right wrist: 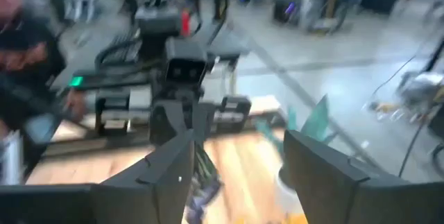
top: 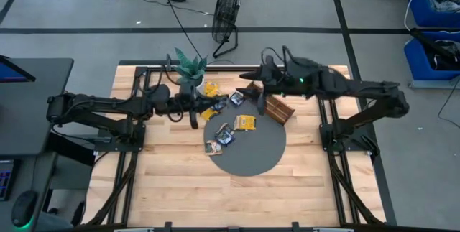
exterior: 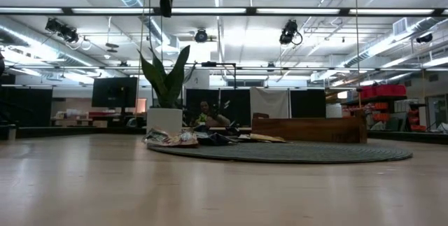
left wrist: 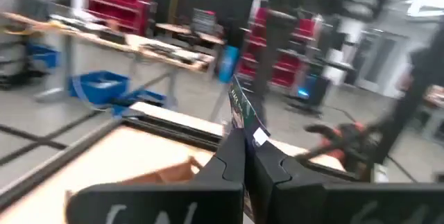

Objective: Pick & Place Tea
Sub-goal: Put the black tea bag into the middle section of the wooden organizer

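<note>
Yellow tea packets (top: 246, 122): 3 visible

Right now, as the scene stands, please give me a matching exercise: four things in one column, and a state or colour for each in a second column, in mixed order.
Things:
1. left gripper
2. right gripper
3. plant
4. tray

States:
a. open, holding nothing
b. brown wood
c. shut on a packet
d. green, in a white pot

Pairs: 1-c, 2-a, 3-d, 4-b
</note>
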You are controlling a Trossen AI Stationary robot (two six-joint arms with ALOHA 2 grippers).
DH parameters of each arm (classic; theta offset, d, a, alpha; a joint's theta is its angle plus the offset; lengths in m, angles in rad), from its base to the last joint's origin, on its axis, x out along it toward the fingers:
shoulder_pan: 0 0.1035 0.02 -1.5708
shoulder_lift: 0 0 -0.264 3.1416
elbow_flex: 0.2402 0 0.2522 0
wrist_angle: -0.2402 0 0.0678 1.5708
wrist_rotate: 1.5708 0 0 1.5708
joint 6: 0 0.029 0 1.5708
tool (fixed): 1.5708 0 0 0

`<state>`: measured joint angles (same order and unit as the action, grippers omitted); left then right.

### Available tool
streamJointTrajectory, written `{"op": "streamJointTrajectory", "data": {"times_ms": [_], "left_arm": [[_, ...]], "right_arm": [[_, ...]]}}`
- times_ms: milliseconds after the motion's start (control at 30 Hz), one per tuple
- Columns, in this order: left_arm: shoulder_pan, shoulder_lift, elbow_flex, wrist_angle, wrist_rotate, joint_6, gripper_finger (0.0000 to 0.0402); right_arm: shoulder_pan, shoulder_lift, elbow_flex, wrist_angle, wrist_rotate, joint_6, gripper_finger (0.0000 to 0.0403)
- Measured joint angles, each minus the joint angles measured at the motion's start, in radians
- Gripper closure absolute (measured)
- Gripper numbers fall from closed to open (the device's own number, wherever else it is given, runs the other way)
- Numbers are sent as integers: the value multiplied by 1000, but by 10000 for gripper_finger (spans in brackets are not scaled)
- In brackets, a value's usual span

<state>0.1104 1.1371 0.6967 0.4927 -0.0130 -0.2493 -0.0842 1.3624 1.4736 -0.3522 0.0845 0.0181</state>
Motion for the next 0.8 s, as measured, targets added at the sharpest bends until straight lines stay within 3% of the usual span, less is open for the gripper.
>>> {"op": "streamJointTrajectory", "data": {"times_ms": [167, 367, 600, 800], "left_arm": [[0, 0, -2, -66, 50, 6, 400], [0, 0, -1, -84, 79, 17, 400], [-3, 0, -1, -111, 79, 0, 400], [-3, 0, -1, -118, 72, 0, 400]], "right_arm": [[-45, 167, 306, -366, -140, -18, 181], [-74, 370, 551, -600, -379, -11, 205], [-72, 501, 647, -691, -536, 12, 212], [-72, 534, 648, -687, -547, 27, 212]]}}
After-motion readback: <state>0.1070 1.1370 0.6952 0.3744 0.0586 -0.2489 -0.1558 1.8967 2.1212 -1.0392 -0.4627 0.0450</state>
